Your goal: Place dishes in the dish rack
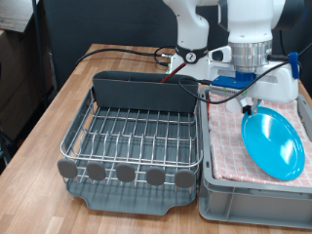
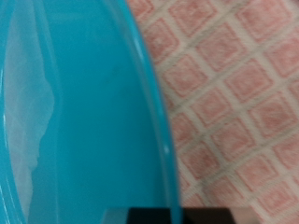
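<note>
The light-blue plate (image 1: 275, 143) stands tilted over the red-and-white checked cloth (image 1: 229, 146) at the exterior view's right. My gripper (image 1: 250, 103) is at the plate's upper left rim and shut on it. In the wrist view the plate (image 2: 75, 112) fills most of the picture and its rim runs down between my fingers, of which only a dark tip (image 2: 154, 216) shows. The silver wire dish rack (image 1: 132, 136) stands at the left with nothing on its grid, with its dark grey caddy (image 1: 136, 88) at the back. The white cup is out of view, and the wooden spoon's handle sticks out of the caddy.
The cloth lies on a grey rectangular bin (image 1: 249, 200) right beside the rack. The rack's grey drip tray (image 1: 127, 200) juts out at the front. Black cables (image 1: 117, 54) run over the wooden table behind the rack. The cloth (image 2: 234, 103) shows beside the plate.
</note>
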Available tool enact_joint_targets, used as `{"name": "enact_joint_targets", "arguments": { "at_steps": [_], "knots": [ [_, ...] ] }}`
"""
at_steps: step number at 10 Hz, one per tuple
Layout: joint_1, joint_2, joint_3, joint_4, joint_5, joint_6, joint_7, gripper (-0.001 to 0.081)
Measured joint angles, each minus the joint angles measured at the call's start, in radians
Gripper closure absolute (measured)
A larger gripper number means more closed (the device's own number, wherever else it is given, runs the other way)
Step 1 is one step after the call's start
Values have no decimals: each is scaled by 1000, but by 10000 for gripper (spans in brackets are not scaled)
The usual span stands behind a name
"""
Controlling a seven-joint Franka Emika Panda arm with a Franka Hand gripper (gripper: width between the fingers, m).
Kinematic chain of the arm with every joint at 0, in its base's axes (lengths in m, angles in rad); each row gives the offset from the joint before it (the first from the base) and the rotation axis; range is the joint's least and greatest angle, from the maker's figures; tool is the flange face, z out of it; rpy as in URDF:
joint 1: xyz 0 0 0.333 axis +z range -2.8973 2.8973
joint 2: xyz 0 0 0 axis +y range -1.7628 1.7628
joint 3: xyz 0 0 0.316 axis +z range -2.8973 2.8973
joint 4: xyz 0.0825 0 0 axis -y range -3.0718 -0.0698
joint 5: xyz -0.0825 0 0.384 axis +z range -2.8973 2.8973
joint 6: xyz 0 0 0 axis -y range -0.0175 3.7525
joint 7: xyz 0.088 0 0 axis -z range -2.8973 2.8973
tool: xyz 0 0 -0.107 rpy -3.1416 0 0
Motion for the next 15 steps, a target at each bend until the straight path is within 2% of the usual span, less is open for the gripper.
{"name": "enact_joint_targets", "arguments": {
  "at_steps": [1, 3, 6, 8, 9, 11, 12, 14, 15],
  "knots": [
    [-1, -27, -3, 9, -68, -64, 34, 787],
    [-1, -76, -3, 33, -131, -186, 39, 787],
    [-1, -133, 2, 84, -160, -347, -3, 787],
    [-1, -148, 8, 140, -192, -476, -3, 787],
    [0, -153, 10, 159, -192, -492, 5, 787],
    [-1, -153, 10, 162, -192, -492, 13, 787],
    [-2, -153, 9, 170, -221, -542, 12, 787],
    [-15, -174, 0, 209, -359, -706, -5, 787],
    [-25, -189, -7, 216, -426, -752, -23, 787]
  ]
}}
